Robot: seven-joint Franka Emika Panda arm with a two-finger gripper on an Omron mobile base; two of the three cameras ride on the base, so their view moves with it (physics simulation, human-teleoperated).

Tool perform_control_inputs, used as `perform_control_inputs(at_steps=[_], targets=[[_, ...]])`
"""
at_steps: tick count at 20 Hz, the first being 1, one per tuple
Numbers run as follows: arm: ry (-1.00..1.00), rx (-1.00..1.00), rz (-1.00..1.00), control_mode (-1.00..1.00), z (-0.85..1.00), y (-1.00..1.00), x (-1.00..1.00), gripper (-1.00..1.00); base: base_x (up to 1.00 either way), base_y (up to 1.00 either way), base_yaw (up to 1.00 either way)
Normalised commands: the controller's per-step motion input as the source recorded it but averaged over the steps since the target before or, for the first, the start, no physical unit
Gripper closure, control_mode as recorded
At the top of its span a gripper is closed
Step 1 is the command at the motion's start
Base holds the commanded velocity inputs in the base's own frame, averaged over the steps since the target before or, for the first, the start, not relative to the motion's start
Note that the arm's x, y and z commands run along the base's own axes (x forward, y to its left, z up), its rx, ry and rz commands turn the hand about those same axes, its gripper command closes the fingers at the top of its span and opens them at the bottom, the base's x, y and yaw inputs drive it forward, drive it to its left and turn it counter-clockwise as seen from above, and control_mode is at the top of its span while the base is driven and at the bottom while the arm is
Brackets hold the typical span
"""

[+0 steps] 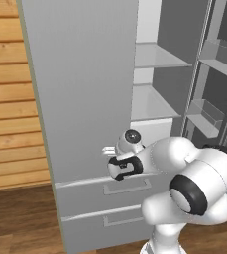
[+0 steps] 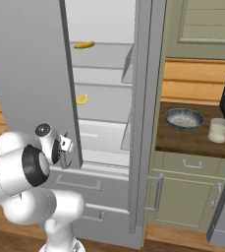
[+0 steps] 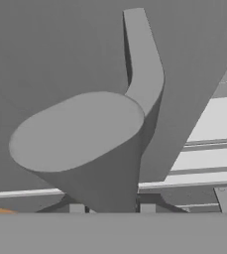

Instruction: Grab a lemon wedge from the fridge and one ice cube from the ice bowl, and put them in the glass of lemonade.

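I'm closing the gripper (image 2: 64,144) on the fridge (image 1: 80,99) door handle (image 3: 85,134); fingers straddle it (grip unconfirmed, I cannot tell). Seat fully, then pull in an arc.

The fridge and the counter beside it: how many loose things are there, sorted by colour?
Yellow: 2, a long piece on the upper shelf and the lemon wedge on the shelf below, both in the fridge
Dark grey-blue: 1, the ice bowl on the counter
Clear: 1, the glass of lemonade
Total: 4
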Motion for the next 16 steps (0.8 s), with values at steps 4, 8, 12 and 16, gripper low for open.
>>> perform_control_inputs(at_steps=[4, 8, 12, 16], targets=[[0.0, 0.0, 0.02, -1.0, 0.06, 0.2, -0.06, 1.0, 0.0, 0.0, 0.0], [0.0, 0.0, 0.05, -1.0, 0.14, 0.35, -0.22, 1.0, 0.0, 0.0, 0.0], [0.0, 0.0, 0.09, -1.0, 0.1, 0.48, -0.51, 1.0, 0.0, 0.0, 0.0], [0.0, 0.0, 0.1, -1.0, 0.28, 0.61, -0.91, 1.0, 0.0, 0.0, 0.0]])
